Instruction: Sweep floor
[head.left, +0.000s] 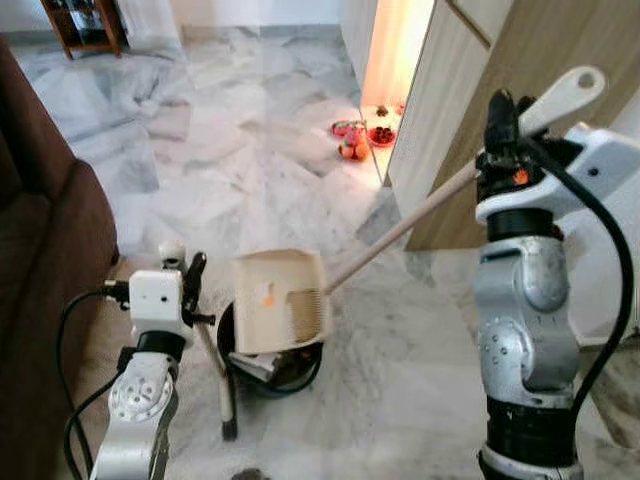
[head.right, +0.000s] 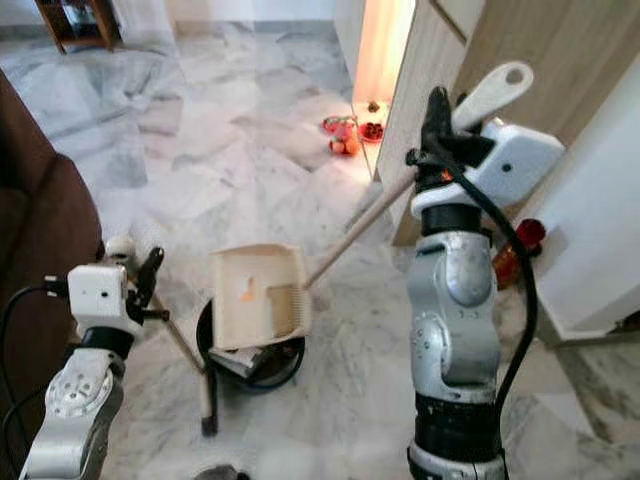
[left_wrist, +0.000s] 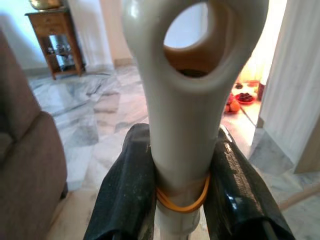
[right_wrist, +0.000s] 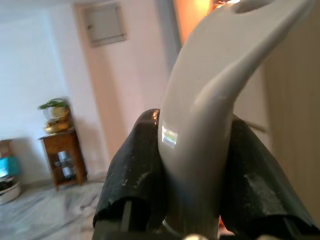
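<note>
- At far left, a brown sofa (head.left: 40, 250) edges the marble floor (head.left: 250, 130).
- Left gripper (head.left: 190, 285) is clamped on the top of a broom (head.left: 215, 370), whose stick slants down to the floor beside a black bin (head.left: 270, 370). The left wrist view shows both fingers (left_wrist: 125, 195) pressed to the pale handle, a yellow band just between them.
- Over the bin hangs the dustpan (head.left: 280, 300), tilted mouth-down, an orange scrap stuck on its inner face, comb teeth at the right side.
- From it a long pole (head.left: 400, 230) rises to the right gripper (head.left: 500, 130), shut around the grey handle end; the right wrist view confirms fingers (right_wrist: 135, 165) squeezing both sides.
- Judgement: the step looks like tipping sweepings into the bin. To do it well, keep the pan's lip inside the bin rim, steepen the tilt so the scrap slides off, and hold the broom still and clear of the bin.
- Head views give the pan–bin relation and red dishes (head.left: 365, 133) by the doorway; wrist views give the grips, plus a wooden side table (left_wrist: 55, 42) and a plant (right_wrist: 55, 112).
</note>
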